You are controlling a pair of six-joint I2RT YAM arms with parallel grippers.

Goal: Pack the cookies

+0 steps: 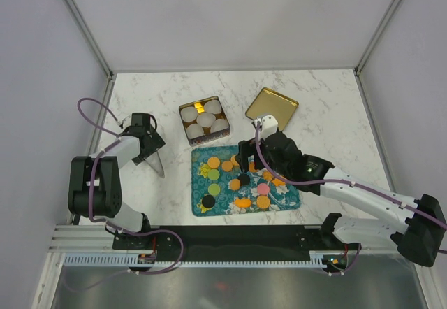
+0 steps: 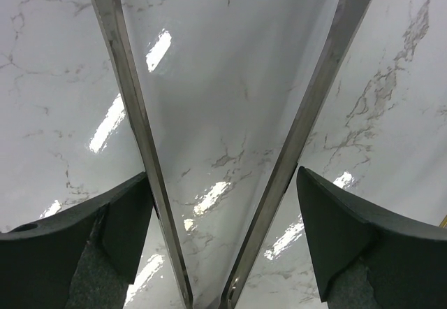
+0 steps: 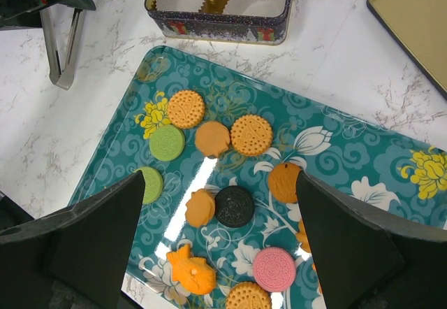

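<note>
Cookies [image 3: 251, 134] lie scattered on the tray [image 3: 115, 152].
The right gripper [image 3: 220, 180] hangs wide open and empty above them. The left gripper [image 2: 220, 176], left of the tray, is closing on spread tongs [image 2: 133, 113].

In the right wrist view the cookie tin [image 3: 216, 26] and a gold lid [image 3: 412, 15] run off the frame. A green cookie [image 3: 149, 183] sits half behind one finger [image 3: 91, 246] of the right gripper [image 3: 220, 183], and the other finger clips an orange cookie [image 3: 283, 182]. The left wrist view cuts the tongs [image 2: 133, 106] at both ends
</note>
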